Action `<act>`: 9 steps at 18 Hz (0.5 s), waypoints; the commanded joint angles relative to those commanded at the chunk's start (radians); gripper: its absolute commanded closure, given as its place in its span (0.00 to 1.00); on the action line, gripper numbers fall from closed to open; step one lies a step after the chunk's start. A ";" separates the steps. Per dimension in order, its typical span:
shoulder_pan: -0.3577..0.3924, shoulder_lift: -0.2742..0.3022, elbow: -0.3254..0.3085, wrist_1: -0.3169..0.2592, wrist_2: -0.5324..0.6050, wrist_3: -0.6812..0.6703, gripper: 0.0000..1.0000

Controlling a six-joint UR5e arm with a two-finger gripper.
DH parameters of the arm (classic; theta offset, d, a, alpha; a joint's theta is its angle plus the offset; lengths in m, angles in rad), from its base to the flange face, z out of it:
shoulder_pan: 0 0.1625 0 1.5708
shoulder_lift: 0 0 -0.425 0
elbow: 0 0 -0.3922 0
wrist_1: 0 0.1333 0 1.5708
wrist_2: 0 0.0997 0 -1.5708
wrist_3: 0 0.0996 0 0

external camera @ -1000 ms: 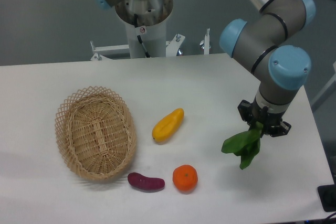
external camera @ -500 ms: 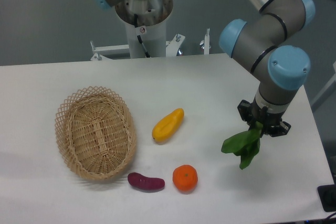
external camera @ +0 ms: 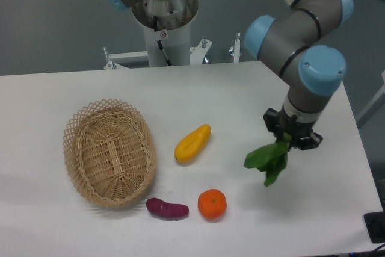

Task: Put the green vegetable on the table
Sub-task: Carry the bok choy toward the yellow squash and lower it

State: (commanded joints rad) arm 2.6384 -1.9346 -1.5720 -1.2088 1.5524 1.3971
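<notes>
At the far left a wicker basket (external camera: 110, 152) lies on the table (external camera: 198, 97), its oval hollow holding nothing visible. Just off its lower right rim sits a purple sweet potato (external camera: 167, 209), and beside that an orange (external camera: 212, 204). Above these two, near the middle of the table, a yellow fruit (external camera: 192, 143) lies slanted, its narrow tip pointing up and right. To the right, well apart from the fruit, the green vegetable (external camera: 267, 159) hangs from the gripper (external camera: 287, 139), leaves drooping down and to the left (the stalk end is hidden in the fingers). The gripper is closed on that upper end and points down from the arm's grey and blue wrist (external camera: 313, 79). The lowest leaf tip hangs clear above the table.
</notes>
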 joint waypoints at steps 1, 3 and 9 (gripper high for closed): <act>0.000 0.018 -0.040 0.003 -0.006 0.040 0.77; 0.005 0.049 -0.120 0.040 -0.014 0.115 0.77; 0.021 0.124 -0.305 0.144 -0.014 0.261 0.76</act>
State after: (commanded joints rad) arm 2.6599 -1.8102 -1.8774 -1.0646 1.5386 1.6580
